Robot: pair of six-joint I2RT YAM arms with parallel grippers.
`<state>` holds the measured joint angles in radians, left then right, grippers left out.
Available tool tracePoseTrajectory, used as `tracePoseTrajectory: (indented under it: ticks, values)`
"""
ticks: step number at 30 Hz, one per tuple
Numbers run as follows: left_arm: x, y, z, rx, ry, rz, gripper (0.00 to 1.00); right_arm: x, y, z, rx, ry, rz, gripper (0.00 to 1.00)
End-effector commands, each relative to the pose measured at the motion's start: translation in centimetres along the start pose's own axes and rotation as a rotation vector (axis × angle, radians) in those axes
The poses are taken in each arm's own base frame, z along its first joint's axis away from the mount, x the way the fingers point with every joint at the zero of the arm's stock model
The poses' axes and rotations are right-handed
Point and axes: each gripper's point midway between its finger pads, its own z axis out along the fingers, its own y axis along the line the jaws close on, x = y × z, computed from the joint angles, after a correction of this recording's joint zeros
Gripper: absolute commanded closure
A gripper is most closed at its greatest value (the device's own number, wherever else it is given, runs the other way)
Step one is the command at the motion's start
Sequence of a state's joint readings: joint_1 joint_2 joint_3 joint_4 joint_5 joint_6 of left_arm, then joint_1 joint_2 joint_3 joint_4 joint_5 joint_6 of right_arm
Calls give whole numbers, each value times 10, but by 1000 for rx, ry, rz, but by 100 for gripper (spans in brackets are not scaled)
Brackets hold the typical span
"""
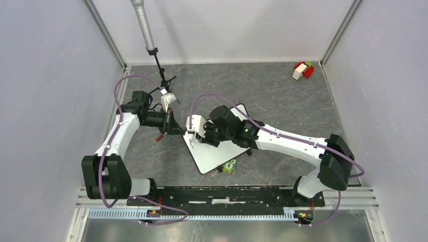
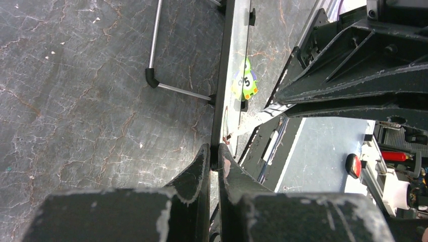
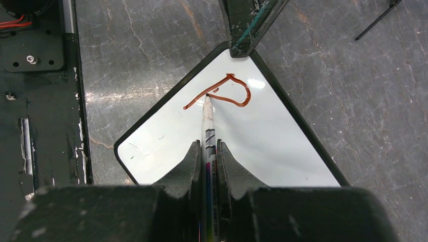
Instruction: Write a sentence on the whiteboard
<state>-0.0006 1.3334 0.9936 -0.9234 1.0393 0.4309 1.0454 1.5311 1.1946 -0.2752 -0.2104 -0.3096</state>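
A white whiteboard (image 1: 217, 156) with a black rim lies tilted on the grey table; it also shows in the right wrist view (image 3: 262, 136). A red-brown mark (image 3: 229, 93) is drawn near its left corner. My right gripper (image 3: 208, 147) is shut on a white marker (image 3: 208, 131), whose tip touches the board at the mark. My left gripper (image 2: 214, 149) is shut on the whiteboard's black edge (image 2: 228, 75), seen edge-on. In the top view the left gripper (image 1: 174, 128) is at the board's left corner and the right gripper (image 1: 202, 135) is just beside it.
A small green and yellow block (image 1: 230, 166) lies at the board's near edge. A red and white object (image 1: 302, 70) sits at the far right corner. A black stand with a grey pole (image 1: 160, 75) stands at the back left. White walls enclose the table.
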Motion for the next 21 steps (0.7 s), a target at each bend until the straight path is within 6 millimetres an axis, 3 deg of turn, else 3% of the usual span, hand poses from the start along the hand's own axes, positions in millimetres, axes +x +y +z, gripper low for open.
tracePoseTrajectory:
  ticks: [1,21]
  values:
    - [-2,-10,2,35,1,28,98,-7,-4,4,11,1,-1,100]
    - [-3,-9,2,29,3,26,97,27,-6,-13,56,73,-36,100]
